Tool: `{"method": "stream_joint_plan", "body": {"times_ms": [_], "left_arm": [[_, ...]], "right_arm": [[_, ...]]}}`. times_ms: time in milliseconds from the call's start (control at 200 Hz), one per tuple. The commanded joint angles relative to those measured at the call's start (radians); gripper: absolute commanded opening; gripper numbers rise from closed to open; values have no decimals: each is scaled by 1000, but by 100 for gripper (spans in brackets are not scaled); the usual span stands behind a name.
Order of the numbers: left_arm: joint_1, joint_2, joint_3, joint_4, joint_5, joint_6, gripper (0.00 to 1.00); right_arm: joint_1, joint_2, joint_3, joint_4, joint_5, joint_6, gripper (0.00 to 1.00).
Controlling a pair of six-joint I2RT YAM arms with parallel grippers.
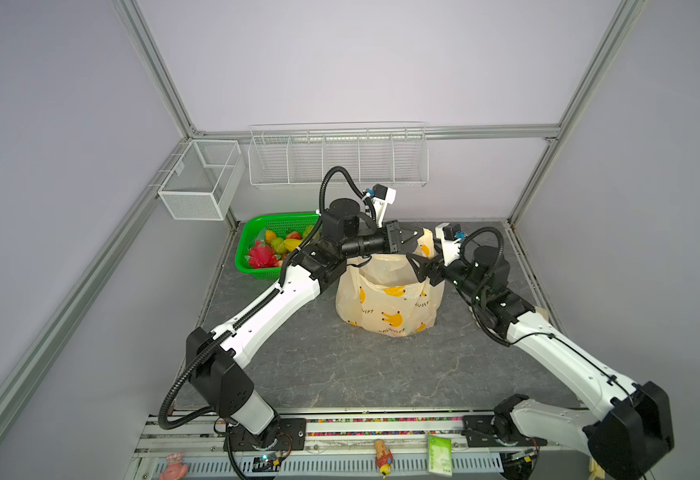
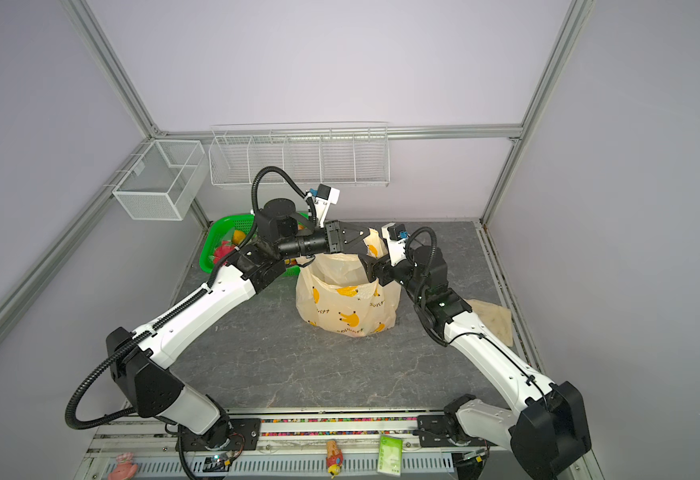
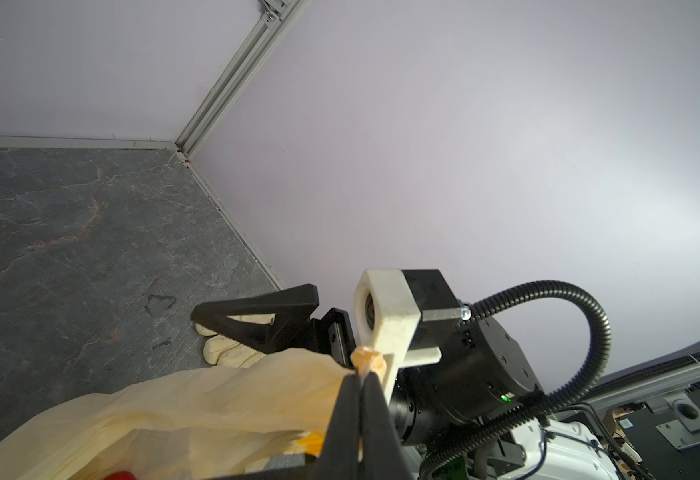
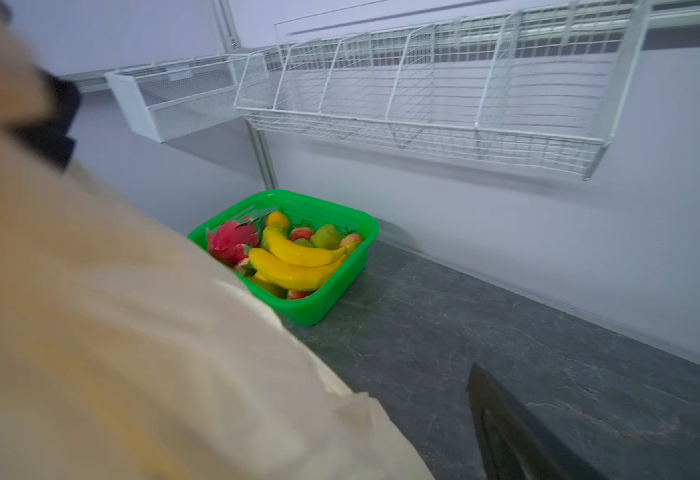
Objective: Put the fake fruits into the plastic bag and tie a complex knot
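Note:
The cream plastic bag (image 1: pixel 389 303) with banana prints stands open at mid-table in both top views. My left gripper (image 1: pixel 419 235) is above its far rim, shut on a bunched bag handle (image 3: pixel 367 361). My right gripper (image 1: pixel 413 267) is at the bag's right rim, just below the left one, and open. One dark finger (image 4: pixel 506 432) shows, while bag film (image 4: pixel 132 332) hides the other. The fake fruits lie in the green basket (image 4: pixel 340 286): bananas (image 4: pixel 298 257), a dragon fruit (image 4: pixel 232 239), a pear (image 4: pixel 327 237). Something red (image 3: pixel 119 476) shows at the bag's mouth. No knot is in view.
The green basket (image 1: pixel 256 270) sits at the table's far left corner, beside my left forearm. A cream glove (image 2: pixel 489 320) lies by the right edge, behind my right arm. White wire racks (image 1: pixel 340 158) and a mesh box (image 1: pixel 202 178) hang on the walls.

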Motion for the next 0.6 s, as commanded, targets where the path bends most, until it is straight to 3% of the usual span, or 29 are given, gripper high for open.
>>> {"method": "stream_joint_plan", "body": {"times_ms": [0, 250, 460, 595], "left_arm": [[6, -15, -12, 45, 7, -27, 0], [10, -35, -7, 19, -17, -12, 0], [32, -66, -11, -46, -62, 47, 0], [41, -73, -24, -55, -73, 67, 0]], "right_arm": [[34, 50, -18, 110, 240, 66, 88], [88, 156, -65, 142, 436, 103, 74], [89, 136, -204, 276, 355, 81, 47], [89, 130, -214, 270, 323, 70, 42]]}}
